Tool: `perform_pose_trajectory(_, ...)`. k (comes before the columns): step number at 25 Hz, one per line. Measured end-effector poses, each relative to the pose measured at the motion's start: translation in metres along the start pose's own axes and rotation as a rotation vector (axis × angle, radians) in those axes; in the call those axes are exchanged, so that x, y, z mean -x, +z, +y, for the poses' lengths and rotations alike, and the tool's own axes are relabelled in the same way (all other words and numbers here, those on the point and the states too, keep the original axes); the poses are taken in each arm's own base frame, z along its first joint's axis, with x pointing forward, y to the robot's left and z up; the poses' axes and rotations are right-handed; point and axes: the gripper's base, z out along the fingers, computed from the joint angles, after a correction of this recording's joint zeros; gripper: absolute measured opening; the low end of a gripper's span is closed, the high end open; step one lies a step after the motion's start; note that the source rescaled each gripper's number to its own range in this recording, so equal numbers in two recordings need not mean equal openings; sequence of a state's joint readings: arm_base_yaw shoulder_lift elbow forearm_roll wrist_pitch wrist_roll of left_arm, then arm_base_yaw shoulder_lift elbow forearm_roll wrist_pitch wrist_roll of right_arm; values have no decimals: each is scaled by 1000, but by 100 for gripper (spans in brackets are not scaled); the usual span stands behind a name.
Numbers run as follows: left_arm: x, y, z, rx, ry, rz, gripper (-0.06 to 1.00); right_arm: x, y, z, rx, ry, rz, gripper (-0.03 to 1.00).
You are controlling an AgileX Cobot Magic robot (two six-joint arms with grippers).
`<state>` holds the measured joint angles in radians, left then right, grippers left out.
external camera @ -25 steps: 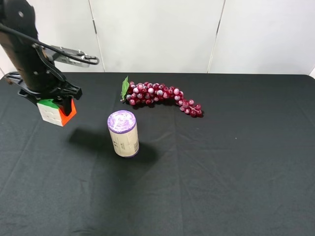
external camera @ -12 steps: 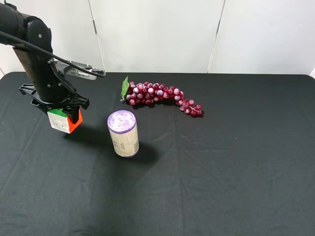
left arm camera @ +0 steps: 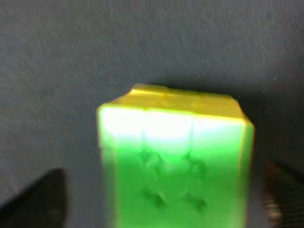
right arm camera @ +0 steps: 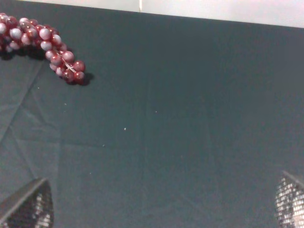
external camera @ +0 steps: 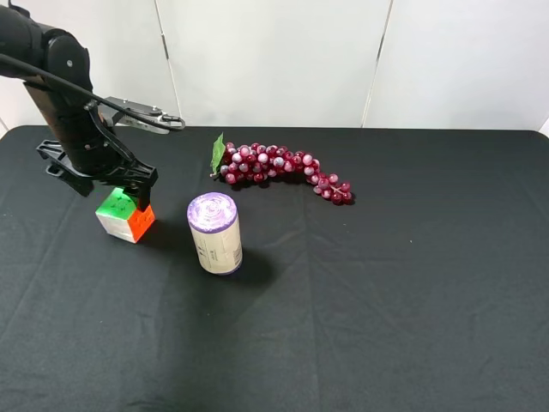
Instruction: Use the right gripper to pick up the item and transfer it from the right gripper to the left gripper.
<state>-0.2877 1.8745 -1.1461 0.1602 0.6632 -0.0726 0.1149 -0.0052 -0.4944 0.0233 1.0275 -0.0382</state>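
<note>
The puzzle cube (external camera: pixel 125 215) sits on the black counter (external camera: pixel 386 283), just beside the purple-lidded can (external camera: pixel 214 233): green face up, white and orange sides showing, a yellow side in my left wrist view. My left pincer (external camera: pixel 120 190) hangs right over it, fingers spread either side, gripping nothing. My right pincer (right arm camera: pixel 161 199) stands wide open above bare cloth, well away from the red grapes (external camera: pixel 283 168).

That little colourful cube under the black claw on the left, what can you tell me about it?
The puzzle cube is a small three-by-three plastic twisty cube showing a green top, a white side and an orange side; the left wrist view also catches a yellow face. It sits on the black cloth, left of the purple-lidded can. The left gripper hangs right over it with fingers either side, apparently apart from it.
</note>
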Motion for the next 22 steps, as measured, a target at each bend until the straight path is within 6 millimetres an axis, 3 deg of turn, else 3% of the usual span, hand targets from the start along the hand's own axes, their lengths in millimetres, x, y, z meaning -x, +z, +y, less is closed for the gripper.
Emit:
perform_pose_trajectory(2, 0, 0, 1, 11, 11, -2, 89, 0, 0, 0, 0, 0, 0, 100)
perform_pose_trajectory(5, 0, 0, 1, 14, 13, -3, 97, 0, 0, 0, 0, 0, 0, 100)
perform_pose_trajectory(14, 2, -4, 2, 18, 11, 18, 100, 0, 0, 0, 0, 0, 0, 100)
perform_pose_trajectory(22, 14, -50, 9, 46, -15, 177, 100, 0, 0, 0, 0, 0, 0, 100)
